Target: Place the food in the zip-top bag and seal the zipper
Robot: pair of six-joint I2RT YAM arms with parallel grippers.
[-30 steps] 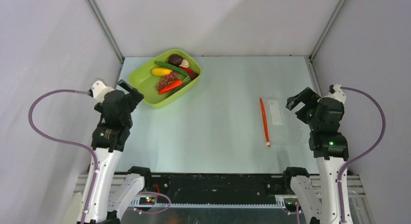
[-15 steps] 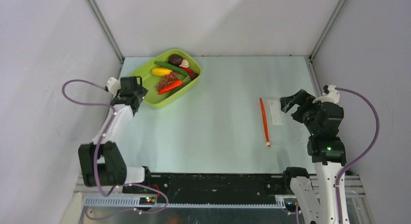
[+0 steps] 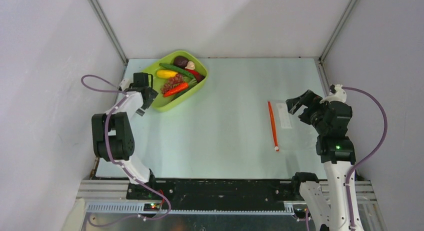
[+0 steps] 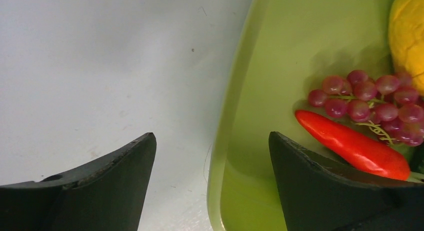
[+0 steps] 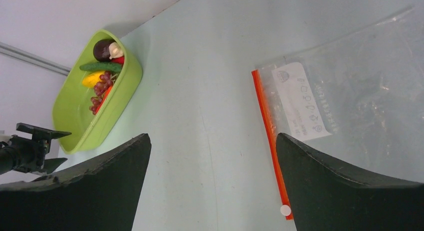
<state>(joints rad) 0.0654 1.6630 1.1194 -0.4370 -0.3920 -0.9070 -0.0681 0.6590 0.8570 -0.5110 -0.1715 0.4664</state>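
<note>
The food (image 3: 176, 77) lies in a lime-green tray (image 3: 150, 78) at the back left: orange carrot (image 4: 350, 143), purplish grapes (image 4: 370, 98) and a long yellow item (image 4: 407, 36). My left gripper (image 3: 146, 98) (image 4: 211, 134) is open and straddles the tray's near-left rim, one finger over the table and the other inside the tray beside the carrot. The clear zip-top bag (image 3: 300, 126) (image 5: 370, 91) lies flat at the right, with its orange-red zipper (image 3: 272, 125) (image 5: 267, 126) on its left edge and the white slider (image 5: 285, 210) at the near end. My right gripper (image 3: 298, 101) (image 5: 213, 136) hangs open above the bag, holding nothing.
Grey enclosure walls (image 3: 55, 51) stand close on the left, right and back, with metal corner posts (image 3: 107, 28). The tray sits near the back-left corner. A black rail (image 3: 220, 188) carrying the arm bases runs along the table's near edge.
The left arm has unfolded and reached forward to the tray's rim. The right gripper has shifted a little left, over the bag.
</note>
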